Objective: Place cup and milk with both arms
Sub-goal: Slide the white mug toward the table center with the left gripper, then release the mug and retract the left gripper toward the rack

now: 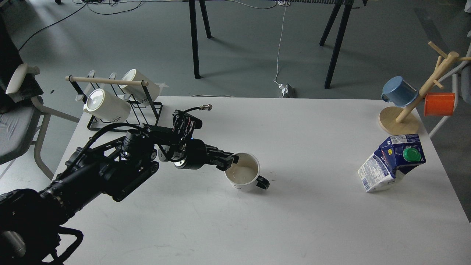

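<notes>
Cup (243, 176) — a white mug with a black handle — is sitting upright near the middle of the white counter (294, 221), its handle pointing to the right and its mouth open to the camera. My left tool (230, 161) is reaching in from the left and meeting the cup's far-left rim; its dark fingers are blending together, so I cannot tell whether they are clamping the rim or merely touching it. The right tool is not showing anywhere. Well apart, toward the right edge of the counter, the milk (390, 163) — a dented blue-and-white carton with a green screw cap — is standing upright. Behind it a wooden mug tree (412, 106) is carrying a blue cup (398, 92) and an orange cup (439, 104). At the back left, a black wire rack (121, 110) is holding two white mugs (106, 105).
</notes>
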Tool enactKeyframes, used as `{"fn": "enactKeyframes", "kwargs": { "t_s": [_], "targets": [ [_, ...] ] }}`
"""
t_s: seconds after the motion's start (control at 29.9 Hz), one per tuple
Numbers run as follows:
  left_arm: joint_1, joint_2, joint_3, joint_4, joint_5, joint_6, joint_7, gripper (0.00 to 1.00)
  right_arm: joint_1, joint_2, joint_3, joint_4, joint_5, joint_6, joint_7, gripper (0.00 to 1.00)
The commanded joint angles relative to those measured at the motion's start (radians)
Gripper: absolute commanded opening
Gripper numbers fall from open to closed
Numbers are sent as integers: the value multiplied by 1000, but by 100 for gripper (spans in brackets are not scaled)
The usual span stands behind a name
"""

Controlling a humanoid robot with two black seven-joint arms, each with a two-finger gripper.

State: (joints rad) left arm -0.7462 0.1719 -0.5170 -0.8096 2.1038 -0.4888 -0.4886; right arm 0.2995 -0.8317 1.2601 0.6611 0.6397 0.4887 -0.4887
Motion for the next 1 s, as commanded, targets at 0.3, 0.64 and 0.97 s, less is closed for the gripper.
{"fn": "enactKeyframes", "kwargs": {
  "t_s": [0.3, 0.64, 0.97],
  "targets": [
    [5, 15, -17, -22, -21, 0, 0, 71, -23, -1, 1, 8, 2, 0, 0, 98],
    [-31, 173, -61, -36, -502, 0, 0, 84, -108, -159, 1, 41, 170, 0, 0, 98],
    [-38, 506, -86, -33, -1126, 0, 0, 85, -420, -190, -2, 101, 187, 0, 0, 98]
  ]
}}
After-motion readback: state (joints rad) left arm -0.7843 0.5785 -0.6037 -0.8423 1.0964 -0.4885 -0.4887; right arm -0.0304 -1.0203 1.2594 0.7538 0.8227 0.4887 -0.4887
